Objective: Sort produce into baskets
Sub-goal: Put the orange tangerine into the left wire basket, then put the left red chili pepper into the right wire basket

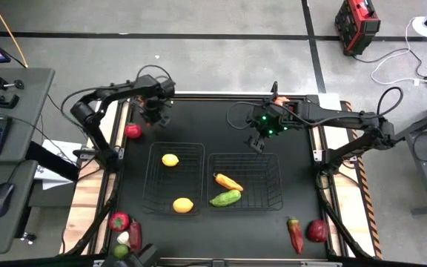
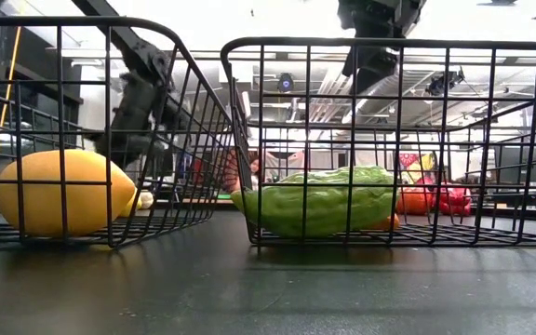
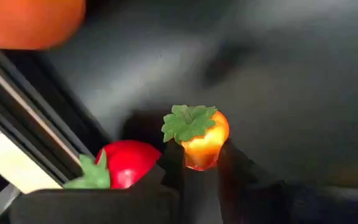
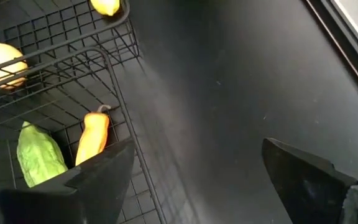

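My left gripper [image 1: 154, 115] stands at the mat's far left, shut on a small orange-yellow fruit [image 3: 201, 140] with a green leafy cap. A red piece with a green stem [image 3: 126, 163] lies beside it on the mat [image 1: 133, 131]. The left basket [image 1: 154, 196] holds two lemons [image 1: 170, 159] [image 1: 183, 205]. The right basket [image 1: 269, 167] holds an orange pepper [image 1: 228, 181] and a green vegetable [image 1: 225, 198]. My right gripper [image 4: 197, 180] hangs open above the mat behind the right basket [image 1: 256, 141], with nothing between its fingers. My left gripper pinches the small fruit's lower sides [image 3: 191, 163] between its two fingers [image 3: 232, 171], coming from above and pointing steeply down. The leafy cap [image 3: 188, 121] faces up and stays free. The fruit sits a little tilted and seems lifted just clear of the mat.
At the near left lie a red apple [image 1: 118, 220], garlic [image 1: 124, 238], a red pepper [image 1: 135, 236] and a green piece [image 1: 121, 251]. A red pepper [image 1: 295, 236] and a red apple [image 1: 317, 230] lie near right. A blurred orange round thing [image 3: 30, 22] shows by the mat's edge.
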Motion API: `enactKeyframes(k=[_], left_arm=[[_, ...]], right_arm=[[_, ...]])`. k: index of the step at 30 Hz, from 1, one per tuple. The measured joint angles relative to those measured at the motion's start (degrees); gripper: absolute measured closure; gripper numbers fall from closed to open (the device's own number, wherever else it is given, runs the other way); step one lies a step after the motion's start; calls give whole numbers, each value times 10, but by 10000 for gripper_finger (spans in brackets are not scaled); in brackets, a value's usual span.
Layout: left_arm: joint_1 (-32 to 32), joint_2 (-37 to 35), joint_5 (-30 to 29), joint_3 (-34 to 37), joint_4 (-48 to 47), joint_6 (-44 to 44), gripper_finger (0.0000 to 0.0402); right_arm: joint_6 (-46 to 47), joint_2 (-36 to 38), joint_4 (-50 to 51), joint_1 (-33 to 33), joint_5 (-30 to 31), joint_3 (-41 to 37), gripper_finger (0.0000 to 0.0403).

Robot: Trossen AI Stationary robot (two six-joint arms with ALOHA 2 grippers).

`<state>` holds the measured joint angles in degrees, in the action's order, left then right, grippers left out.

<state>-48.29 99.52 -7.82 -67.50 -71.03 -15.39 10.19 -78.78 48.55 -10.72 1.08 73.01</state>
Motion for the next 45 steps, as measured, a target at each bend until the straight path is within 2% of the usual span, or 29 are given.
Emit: enactKeyframes(k=[6, 10, 13, 17, 21, 24, 29, 34, 37, 40, 45], left_arm=[[15, -110, 50, -44, 5, -33, 372], [76, -206, 78, -49, 6, -87, 372], [168, -268, 99, -49, -17, -139, 372], [345, -312, 127, -46, -15, -242, 372], [513, -308, 120, -45, -15, -349, 352], [590, -285, 99, -44, -14, -396, 321], [619, -237, 105, -44, -16, -405, 257], [590, -206, 134, -44, -17, -390, 197], [572, -206, 171, -44, -19, -399, 172], [579, -217, 187, -44, -26, -469, 159], [687, -230, 136, -44, -27, -636, 158]], right_arm=[[-13, 0, -4, -2, 0, 0, 57], [-17, 0, -4, -2, 0, 0, 57], [-17, 4, -1, -2, 0, 0, 57], [-16, 12, 3, -2, 0, 0, 57], [-15, 20, 5, -2, 0, 0, 57], [-15, 23, 5, -2, 0, 0, 57], [-19, 24, 5, -1, 0, 0, 57], [-42, 24, 1, -1, 0, 0, 57], [-54, 24, 1, -1, 0, 0, 57], [-59, 24, 1, -1, -3, 0, 57], [-9, 26, 6, 12, -34, 0, 57]])
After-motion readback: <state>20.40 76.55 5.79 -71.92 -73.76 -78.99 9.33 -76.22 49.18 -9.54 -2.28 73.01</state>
